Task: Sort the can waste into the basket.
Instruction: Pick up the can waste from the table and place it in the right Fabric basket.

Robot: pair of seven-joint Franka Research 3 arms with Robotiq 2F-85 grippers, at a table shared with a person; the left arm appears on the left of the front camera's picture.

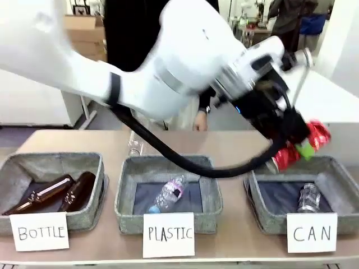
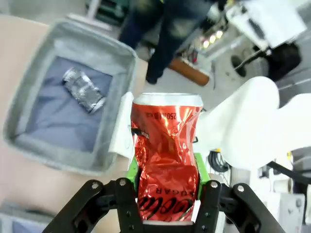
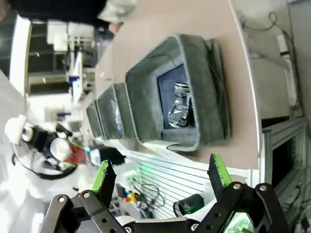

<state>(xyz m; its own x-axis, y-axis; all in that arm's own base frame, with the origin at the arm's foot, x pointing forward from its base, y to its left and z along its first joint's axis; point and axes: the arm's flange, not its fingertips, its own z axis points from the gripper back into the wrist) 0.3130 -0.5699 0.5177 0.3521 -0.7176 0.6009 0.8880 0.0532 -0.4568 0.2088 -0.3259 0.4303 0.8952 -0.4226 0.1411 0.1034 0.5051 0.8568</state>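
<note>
My left gripper hangs above the back edge of the grey basket signed "CAN", shut on a crushed red can with black print. In the left wrist view the red can stands upright between the green pads of that gripper, and the basket lies below to the left. A dark and silver can lies inside it, also seen as the silver can. My right gripper is open and holds nothing, off the table's end beyond the basket.
A basket signed "BOTTLE" holds two brown bottles. The middle basket signed "PLASTIC" holds a clear plastic bottle. Another clear bottle lies on the table behind it. A person's hand hangs at the far edge.
</note>
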